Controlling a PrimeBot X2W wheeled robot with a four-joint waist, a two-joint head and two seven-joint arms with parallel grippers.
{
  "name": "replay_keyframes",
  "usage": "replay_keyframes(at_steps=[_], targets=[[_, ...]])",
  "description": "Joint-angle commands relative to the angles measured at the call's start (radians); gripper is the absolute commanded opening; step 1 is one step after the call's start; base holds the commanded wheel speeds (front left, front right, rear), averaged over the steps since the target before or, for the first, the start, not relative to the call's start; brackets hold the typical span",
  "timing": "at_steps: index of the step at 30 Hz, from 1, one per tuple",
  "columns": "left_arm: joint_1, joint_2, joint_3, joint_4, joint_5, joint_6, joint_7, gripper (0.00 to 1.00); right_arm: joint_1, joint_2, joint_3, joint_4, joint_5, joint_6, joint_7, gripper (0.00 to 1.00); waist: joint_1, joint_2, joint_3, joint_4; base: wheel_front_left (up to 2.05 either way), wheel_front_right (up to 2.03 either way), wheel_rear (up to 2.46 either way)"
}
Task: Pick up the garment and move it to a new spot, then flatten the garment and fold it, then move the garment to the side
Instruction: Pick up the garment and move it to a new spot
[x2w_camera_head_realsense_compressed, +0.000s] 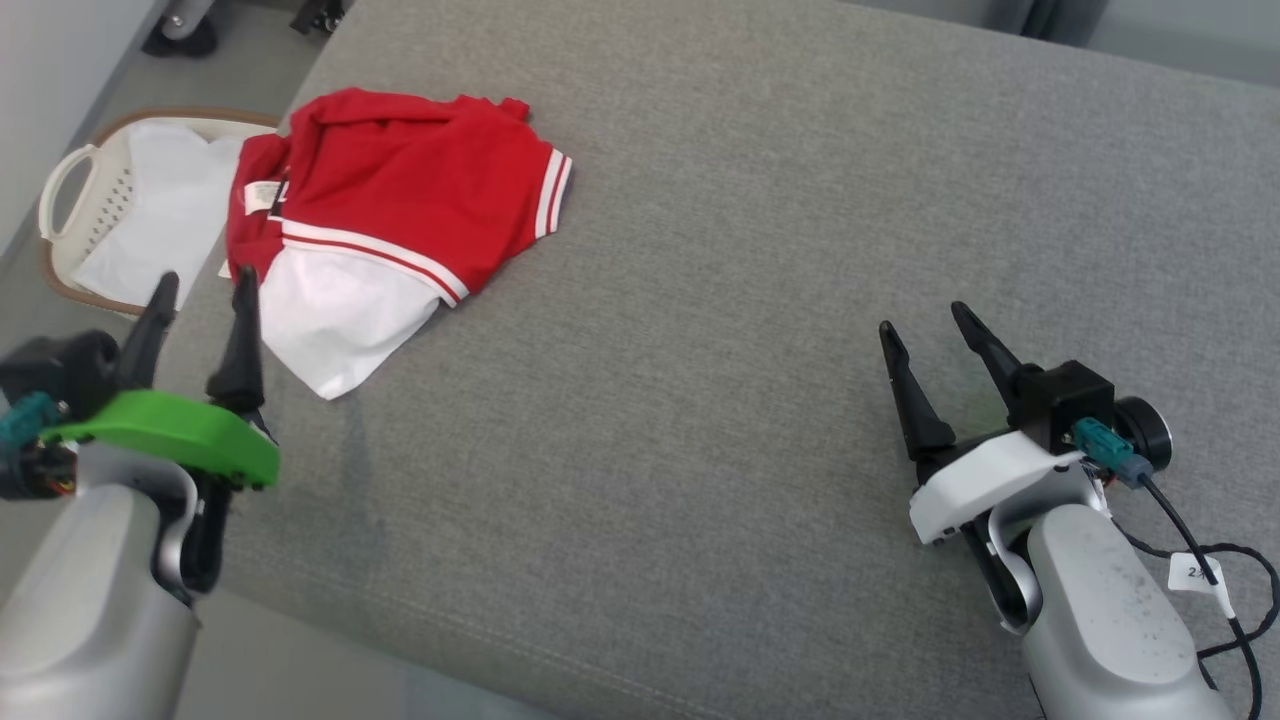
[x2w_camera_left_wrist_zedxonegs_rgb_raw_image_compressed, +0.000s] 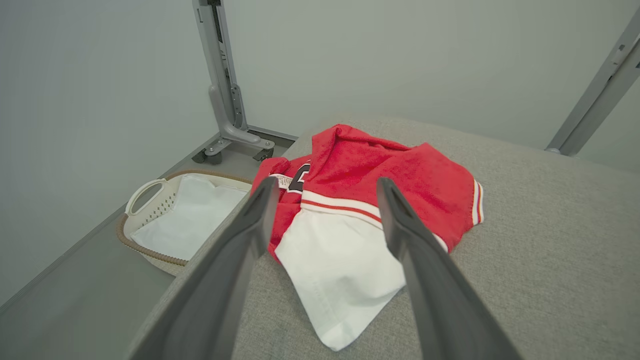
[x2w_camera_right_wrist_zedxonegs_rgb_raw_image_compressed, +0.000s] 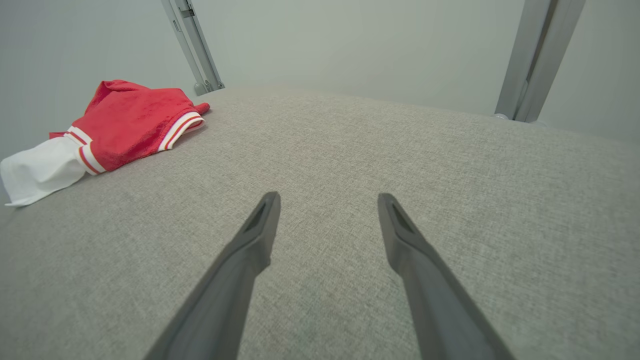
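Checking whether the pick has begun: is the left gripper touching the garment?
Cannot tell. In the head and left wrist views the open left gripper overlaps the garment at its edge; neither shows a gap or contact plainly.

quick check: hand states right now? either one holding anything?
Left hand: open, holding nothing, close to the garment.
Right hand: open, holding nothing.

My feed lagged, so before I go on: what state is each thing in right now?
Garment: crumpled, on the grey surface near its left edge, not held.
Left gripper: open, empty, beside the garment.
Right gripper: open, empty, over bare surface.
Basket: on the floor, white cloth inside.
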Motion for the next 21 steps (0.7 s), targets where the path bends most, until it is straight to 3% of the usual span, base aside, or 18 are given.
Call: replay_keyframes(at_steps=[1, 10, 21], targets=[[-0.054, 0.038, -0.035, 0.012, -0.036, -0.003, 0.000, 1.00, -0.020, -0.005, 0.005, -0.007, -0.011, -0.002, -0.004, 1.00, 0.0000, 0.0000, 0.072, -0.067, 0.00, 0.00, 0.00], [-0.237, 0.181, -0.227, 0.108, -0.288, -0.003, 0.023, 1.00, -0.072, -0.005, 0.022, -0.028, -0.039, -0.002, -0.004, 1.00, 0.0000, 0.0000, 0.161, -0.147, 0.00, 0.00, 0.00], [-0.313, 0.249, -0.399, 0.170, -0.516, -0.003, 0.079, 1.00, -0.101, -0.007, 0.026, -0.063, -0.059, -0.002, -0.002, 1.00, 0.0000, 0.0000, 0.234, -0.223, 0.00, 0.00, 0.00]])
